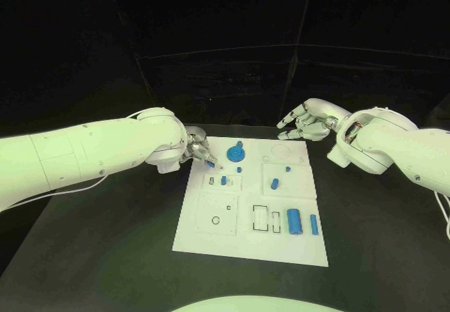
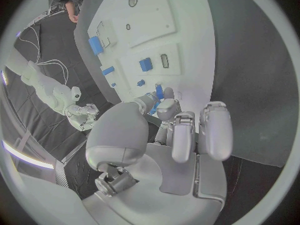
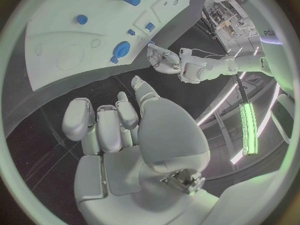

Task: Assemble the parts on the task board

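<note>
Head view, near to far: white board (image 1: 235, 240) sits mid-table on the black table (image 1: 112, 247), long axis running 6 to 12 o'clock. Nearest parts are at the board's 4 o'clock: a blue cylinder (image 1: 295, 221) lying flat, with a thinner blue bar (image 1: 314, 225) just beside it on the right, both next to two empty rectangular slots (image 1: 266, 219). Mid-board, a short blue peg (image 1: 275, 183) lies toward 3 o'clock and small blue blocks (image 1: 224, 179) sit toward 9 o'clock. Far end, at 11 o'clock on the board, a round blue gear (image 1: 235, 153). Left hand (image 1: 197, 151) is at the board's far-left edge, just beside the gear; left wrist view shows its thumb and a fingertip (image 2: 164, 105) pinching a small blue part (image 2: 159, 90) over the board, other fingers curled loosely alongside. Cannot tell whether that part touches the board. Right hand (image 1: 305, 123) hovers beyond the board's far-right corner at 1 o'clock, well apart from every part; right wrist view shows its fingers (image 3: 109, 122) loosely bent, apart, nothing in them, palm toward the board's far end.
</note>
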### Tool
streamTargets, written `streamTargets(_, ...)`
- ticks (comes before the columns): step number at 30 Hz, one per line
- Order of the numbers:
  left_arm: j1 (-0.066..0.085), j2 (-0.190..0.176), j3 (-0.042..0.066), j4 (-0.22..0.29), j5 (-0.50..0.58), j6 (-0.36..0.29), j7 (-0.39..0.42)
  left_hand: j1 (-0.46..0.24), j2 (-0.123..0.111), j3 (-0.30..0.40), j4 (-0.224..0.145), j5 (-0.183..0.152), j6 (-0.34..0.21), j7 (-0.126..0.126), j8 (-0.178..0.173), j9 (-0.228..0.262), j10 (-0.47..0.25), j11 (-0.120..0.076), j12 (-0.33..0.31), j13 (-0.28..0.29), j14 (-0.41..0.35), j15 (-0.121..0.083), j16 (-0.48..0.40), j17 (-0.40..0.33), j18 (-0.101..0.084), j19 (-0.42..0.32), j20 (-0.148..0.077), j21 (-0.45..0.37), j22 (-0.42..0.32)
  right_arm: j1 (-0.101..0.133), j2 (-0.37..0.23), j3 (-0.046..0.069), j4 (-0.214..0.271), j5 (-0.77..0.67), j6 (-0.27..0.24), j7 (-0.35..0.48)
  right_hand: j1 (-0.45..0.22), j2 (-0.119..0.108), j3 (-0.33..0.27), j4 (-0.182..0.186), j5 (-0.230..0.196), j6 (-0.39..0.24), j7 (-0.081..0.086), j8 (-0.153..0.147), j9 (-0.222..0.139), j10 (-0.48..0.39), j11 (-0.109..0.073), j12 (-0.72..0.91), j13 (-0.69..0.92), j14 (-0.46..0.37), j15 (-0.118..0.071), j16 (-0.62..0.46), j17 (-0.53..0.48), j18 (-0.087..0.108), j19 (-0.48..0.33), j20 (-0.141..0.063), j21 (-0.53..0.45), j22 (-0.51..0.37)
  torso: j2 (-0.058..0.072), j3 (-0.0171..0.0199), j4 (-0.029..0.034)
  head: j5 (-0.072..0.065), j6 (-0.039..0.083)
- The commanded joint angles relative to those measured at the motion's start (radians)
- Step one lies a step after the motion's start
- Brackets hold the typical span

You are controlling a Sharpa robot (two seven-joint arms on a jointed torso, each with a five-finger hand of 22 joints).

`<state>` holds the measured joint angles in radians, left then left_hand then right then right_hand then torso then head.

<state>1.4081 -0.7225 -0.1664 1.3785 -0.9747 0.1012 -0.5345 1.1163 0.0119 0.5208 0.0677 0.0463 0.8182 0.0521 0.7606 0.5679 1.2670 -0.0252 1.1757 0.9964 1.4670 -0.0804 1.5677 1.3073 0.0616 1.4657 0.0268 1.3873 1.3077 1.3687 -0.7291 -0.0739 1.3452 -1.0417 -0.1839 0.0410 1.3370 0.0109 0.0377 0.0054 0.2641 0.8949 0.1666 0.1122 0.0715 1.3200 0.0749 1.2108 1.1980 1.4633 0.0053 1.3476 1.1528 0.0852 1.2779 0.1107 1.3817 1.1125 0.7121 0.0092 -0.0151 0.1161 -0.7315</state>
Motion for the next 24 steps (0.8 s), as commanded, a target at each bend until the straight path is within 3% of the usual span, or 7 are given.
streamTargets(1,-0.002,-0.019,-0.001,0.038,0.004,-0.092,0.001,-0.006,-0.004,0.102,-0.093,0.002,-0.003,-0.004,0.007,0.001,0.009,0.002,0.005,0.001,0.104,-0.001,0.003,0.263,-0.004,0.009,0.001,-0.002,0.008,0.002,0.001,0.001,-0.001,-0.002,0.001,0.004,-0.003,0.003,-0.006,-0.001,-0.004,-0.002,0.0,0.005,-0.001,-0.005,0.001,-0.005,-0.001,0.02,-0.007,-0.003,-0.001,0.011,-0.008,-0.001,-0.006,-0.001,0.0,-0.0005,-0.0013,0.004,-0.002)
streamTargets(10,-0.019,-0.054,-0.016,0.104,-0.052,-0.138,0.014,-0.013,-0.023,0.11,-0.104,0.002,0.0,-0.006,0.013,0.004,0.011,0.0,0.007,0.002,0.104,-0.002,0.003,0.263,-0.004,0.009,0.0,-0.004,0.006,0.002,0.001,0.001,-0.001,-0.002,-0.002,0.007,-0.003,0.003,-0.006,-0.001,-0.004,-0.002,0.0,0.005,-0.001,-0.005,0.001,-0.005,-0.001,0.02,-0.007,-0.003,-0.001,0.011,-0.008,-0.001,-0.006,-0.001,0.0,-0.0017,-0.0019,0.005,-0.003)
streamTargets(17,-0.039,-0.058,-0.019,0.118,-0.076,-0.151,0.021,-0.01,-0.038,0.113,-0.116,0.002,0.001,-0.009,0.017,0.006,0.013,-0.002,0.007,0.002,0.104,-0.004,0.003,0.263,-0.004,0.009,-0.001,-0.005,0.005,0.002,0.0,0.001,-0.001,-0.002,-0.003,0.008,-0.003,0.003,-0.006,-0.001,-0.004,-0.002,0.0,0.005,-0.001,-0.005,0.001,-0.005,-0.001,0.02,-0.007,-0.003,-0.001,0.011,-0.008,-0.001,-0.006,-0.001,0.001,-0.0016,-0.0031,0.008,-0.004)
streamTargets(24,-0.047,-0.056,-0.02,0.116,-0.081,-0.149,0.02,-0.008,-0.043,0.112,-0.119,0.001,0.002,-0.01,0.018,0.006,0.015,-0.003,0.008,0.003,0.104,-0.004,0.003,0.263,-0.004,0.008,-0.002,-0.006,0.005,0.002,0.0,0.0,-0.001,-0.002,-0.003,0.009,-0.003,0.003,-0.006,-0.001,-0.004,-0.002,0.0,0.005,-0.001,-0.005,0.001,-0.005,-0.001,0.02,-0.007,-0.003,-0.001,0.011,-0.008,-0.001,-0.006,-0.001,0.001,-0.0011,-0.0028,0.008,-0.006)
